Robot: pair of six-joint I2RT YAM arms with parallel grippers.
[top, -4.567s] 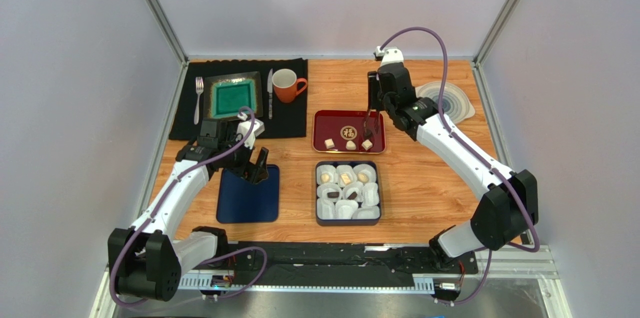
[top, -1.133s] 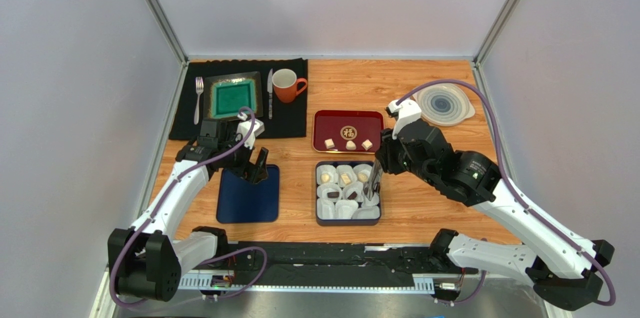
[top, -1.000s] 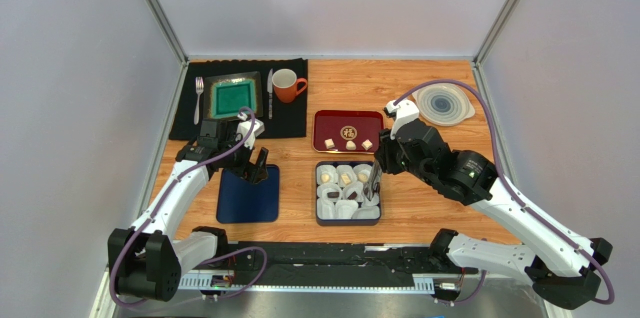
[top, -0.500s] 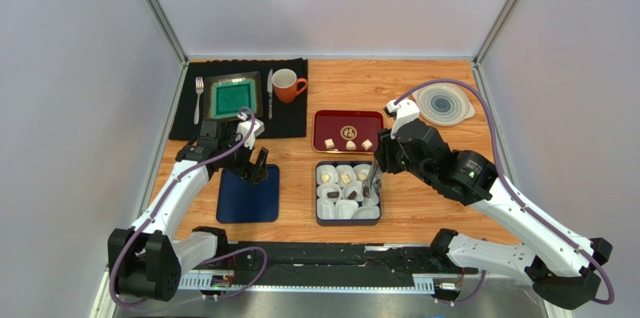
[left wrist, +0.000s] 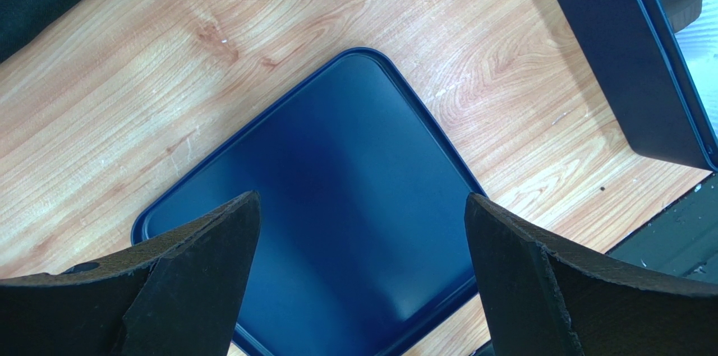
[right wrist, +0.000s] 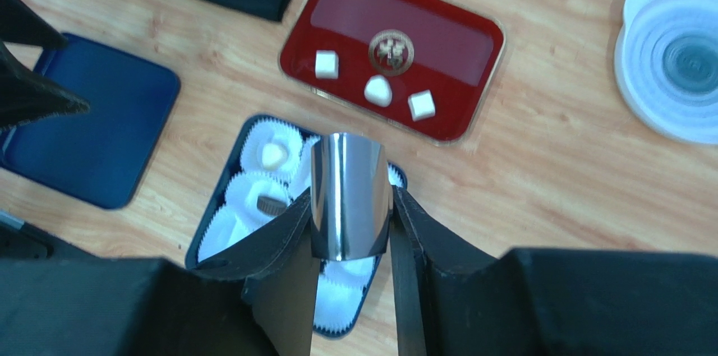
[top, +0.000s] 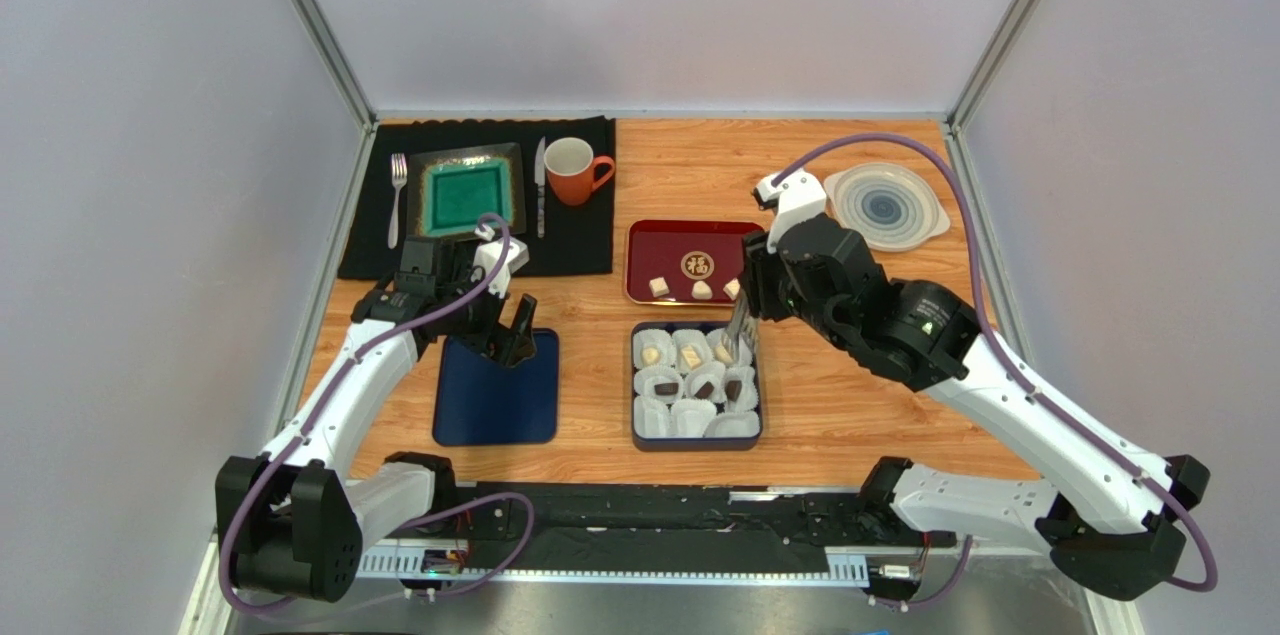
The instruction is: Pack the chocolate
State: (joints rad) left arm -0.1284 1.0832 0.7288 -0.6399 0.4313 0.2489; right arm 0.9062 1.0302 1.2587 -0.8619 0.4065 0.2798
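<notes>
Chocolate (right wrist: 378, 90) is split between two places. Three cream-white pieces lie loose on the red tray (right wrist: 396, 20). The others sit in white paper cups (top: 694, 419) inside the dark blue box (top: 634, 395) just in front of the tray. In the box, the far row holds cream pieces and the middle row holds dark ones. The near row of cups looks empty.

I judge the packing to be well past halfway. The three tray pieces are yet to be moved, there seem to be about as many free cups, and the box is not yet closed.

The right gripper (right wrist: 351, 205) is clamped on a shiny pair of metal tongs (right wrist: 348, 167), its fingers pressed against both sides. The tongs point down over the far right part of the box, near the tray's edge. Their tips are hidden, so I cannot tell whether they carry a piece.

The left gripper (left wrist: 361, 213) hangs spread as wide as it goes, holding nothing, above the blue lid (left wrist: 337, 230) that lies flat on the table to the left of the box.

The only marking is a round gold emblem (right wrist: 391, 51) in the middle of the tray. It is the character 福.
</notes>
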